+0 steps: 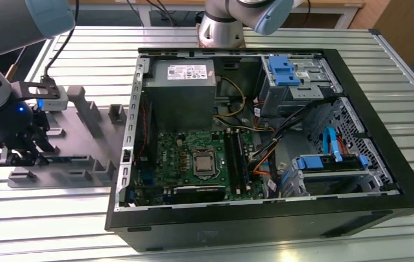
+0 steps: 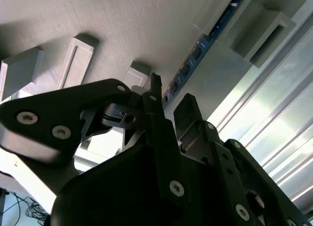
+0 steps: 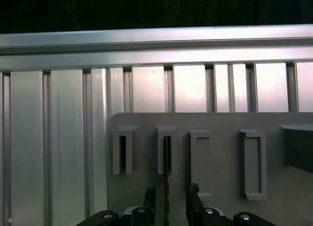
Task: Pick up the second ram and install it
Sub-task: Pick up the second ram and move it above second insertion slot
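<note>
Grey tray [image 3: 220, 123]: second ram [image 3: 167, 157] upright between spread fingers [image 3: 194, 200].

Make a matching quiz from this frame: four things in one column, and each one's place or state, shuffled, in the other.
Things:
1. second ram
2. gripper
3. motherboard
4. grey tray

Place or state:
A. lying flat inside the open computer case
B. standing on edge in a tray slot
C. open, straddling the ram without clamping it
D. on the slatted table, at the exterior view's left of the case

Pairs: 1-B, 2-C, 3-A, 4-D
</note>
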Available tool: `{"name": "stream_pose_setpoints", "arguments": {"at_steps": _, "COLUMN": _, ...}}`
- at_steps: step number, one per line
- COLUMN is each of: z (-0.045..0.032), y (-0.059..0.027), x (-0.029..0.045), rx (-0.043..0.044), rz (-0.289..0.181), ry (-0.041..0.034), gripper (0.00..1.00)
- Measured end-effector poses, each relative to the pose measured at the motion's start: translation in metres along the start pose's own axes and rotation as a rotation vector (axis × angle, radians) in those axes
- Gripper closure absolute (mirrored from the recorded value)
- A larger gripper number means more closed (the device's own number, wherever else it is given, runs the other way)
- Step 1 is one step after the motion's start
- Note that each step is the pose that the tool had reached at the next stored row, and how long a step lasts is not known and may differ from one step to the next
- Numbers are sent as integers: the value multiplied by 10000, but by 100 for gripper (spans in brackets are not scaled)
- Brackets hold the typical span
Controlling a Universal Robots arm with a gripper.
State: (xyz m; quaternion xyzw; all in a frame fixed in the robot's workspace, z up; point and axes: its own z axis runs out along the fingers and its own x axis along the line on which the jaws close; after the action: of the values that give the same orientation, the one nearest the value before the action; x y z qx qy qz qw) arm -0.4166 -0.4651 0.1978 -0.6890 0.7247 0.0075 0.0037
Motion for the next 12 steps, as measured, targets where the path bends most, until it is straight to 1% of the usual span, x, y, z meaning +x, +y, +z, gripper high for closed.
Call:
{"name": "stream_pose_setpoints", "arguments": {"at_steps": 10, "z": 0, "y": -2, "x": 0, "rx": 1, "rz": 0, "ry": 0, "gripper": 62}}
{"name": "stream_pose_setpoints", "arguments": {"at_steps": 12, "z": 0, "y": -2, "x": 0, "rx": 0, "rz": 0, "ry": 0, "gripper": 64}}
